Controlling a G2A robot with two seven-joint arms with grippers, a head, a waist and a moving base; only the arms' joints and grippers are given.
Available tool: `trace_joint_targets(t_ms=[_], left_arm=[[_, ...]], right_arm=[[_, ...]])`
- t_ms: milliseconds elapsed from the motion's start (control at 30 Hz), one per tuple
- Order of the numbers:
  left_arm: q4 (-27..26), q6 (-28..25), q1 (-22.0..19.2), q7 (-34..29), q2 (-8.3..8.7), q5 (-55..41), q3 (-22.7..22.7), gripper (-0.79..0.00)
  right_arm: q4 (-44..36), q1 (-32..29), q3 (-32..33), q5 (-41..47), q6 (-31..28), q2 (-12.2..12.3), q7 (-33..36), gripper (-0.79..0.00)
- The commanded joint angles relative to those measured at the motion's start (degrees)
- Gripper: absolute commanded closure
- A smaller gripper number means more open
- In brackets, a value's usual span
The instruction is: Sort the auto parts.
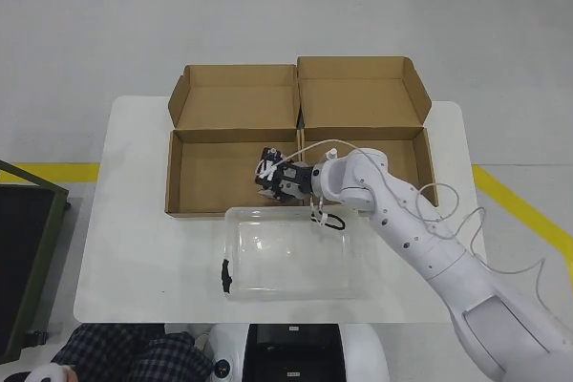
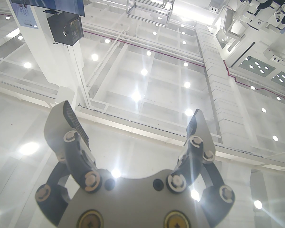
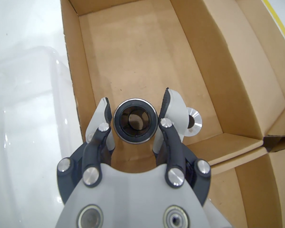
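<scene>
My right arm reaches forward and across toward my left, elbow out to the right, the wrist turned so that my right gripper tilts downward. Its fingers are drawn in on either side of a bushing, pads against its outer wall. My left gripper slants upward, its fingers spread wide apart.

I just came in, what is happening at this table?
The right gripper holds a dark-rimmed metal ring over the floor of an open cardboard box, close to a silver part that lies in the box. The ring is not yet released. The left gripper is open and empty, pointed up at the ceiling.
</scene>
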Motion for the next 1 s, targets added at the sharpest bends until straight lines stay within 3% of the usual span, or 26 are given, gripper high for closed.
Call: trace_joint_targets(t_ms=[0,300,633,767,967], left_arm=[[0.0,0.0,0.0,0.0,0.0,0.0,0.0,-0.785],[0.0,0.0,0.0,0.0,0.0,0.0,0.0,-0.785],[0.0,0.0,0.0,0.0,0.0,0.0,0.0,-0.785],[0.0,0.0,0.0,0.0,0.0,0.0,0.0,-0.785],[0.0,0.0,0.0,0.0,0.0,0.0,0.0,-0.785]], right_arm=[[-2.29,-0.68,1.12,-0.06,-0.25,0.41,0.07,-0.379],[-16.7,-6.52,8.35,-0.19,-2.27,3.04,0.73,-0.385],[-29.93,-17.47,20.67,-0.92,-3.48,6.43,-2.24,-0.413],[-32.83,-21.9,25.93,-1.72,-3.12,7.52,-4.53,-0.468],[-36.07,-28.96,34.27,-2.14,-2.78,8.9,-10.42,-0.637]])
